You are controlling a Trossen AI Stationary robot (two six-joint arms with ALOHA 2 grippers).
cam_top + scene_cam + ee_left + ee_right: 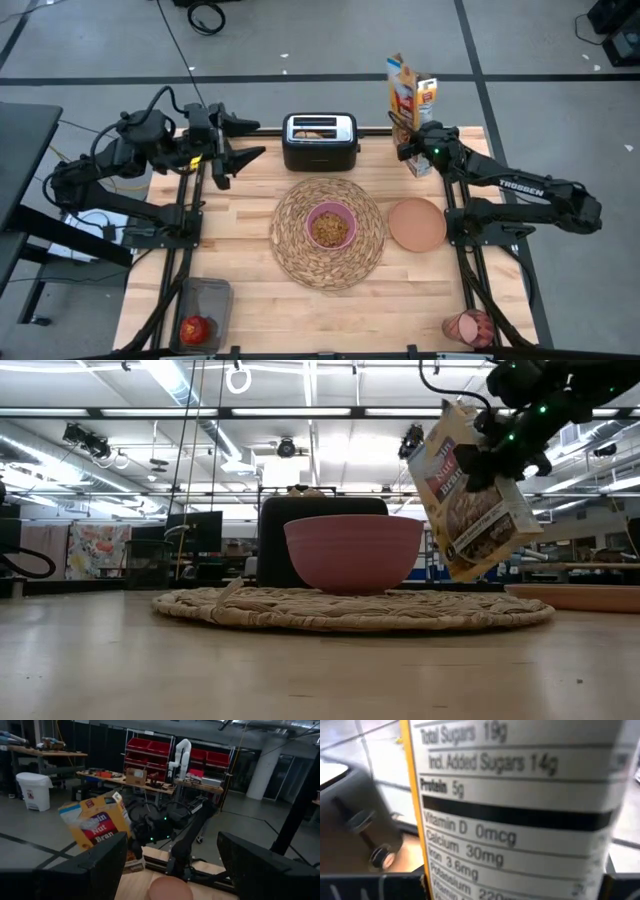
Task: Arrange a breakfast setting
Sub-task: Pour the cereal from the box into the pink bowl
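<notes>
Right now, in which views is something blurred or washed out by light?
Right wrist view: the cereal box fills the frame, its print smeared, the toaster soft. Low view: ceiling lights glare and the near table is blurred. High view: even light, sharp.

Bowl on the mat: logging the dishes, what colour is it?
Pink bowl, clearest in the low view.
</notes>
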